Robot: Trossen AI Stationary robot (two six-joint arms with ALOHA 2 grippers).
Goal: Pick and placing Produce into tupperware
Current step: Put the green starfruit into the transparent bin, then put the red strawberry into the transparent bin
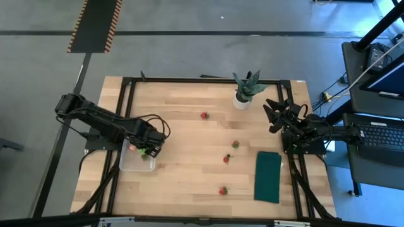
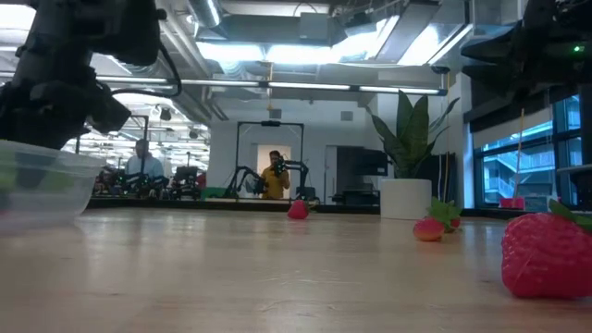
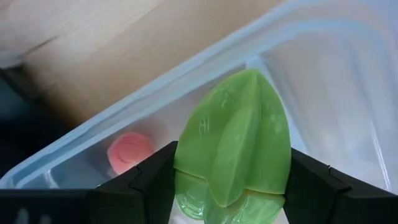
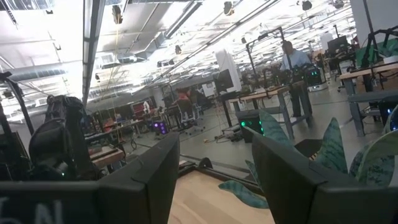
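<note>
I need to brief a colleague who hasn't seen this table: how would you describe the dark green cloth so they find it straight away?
Start from the spiky potted plant at the far edge of the wooden table. Nearer the front on that right-hand side, just inside the raised right gripper, lies the dark green cloth. It is the only flat rectangle there; the strawberries beside it are tiny red pieces.

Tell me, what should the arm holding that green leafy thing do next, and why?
Probably open its fingers. The left tool grips the green leafy piece directly above the clear tupperware, where a pink piece already lies, so letting go should drop it inside.
</note>
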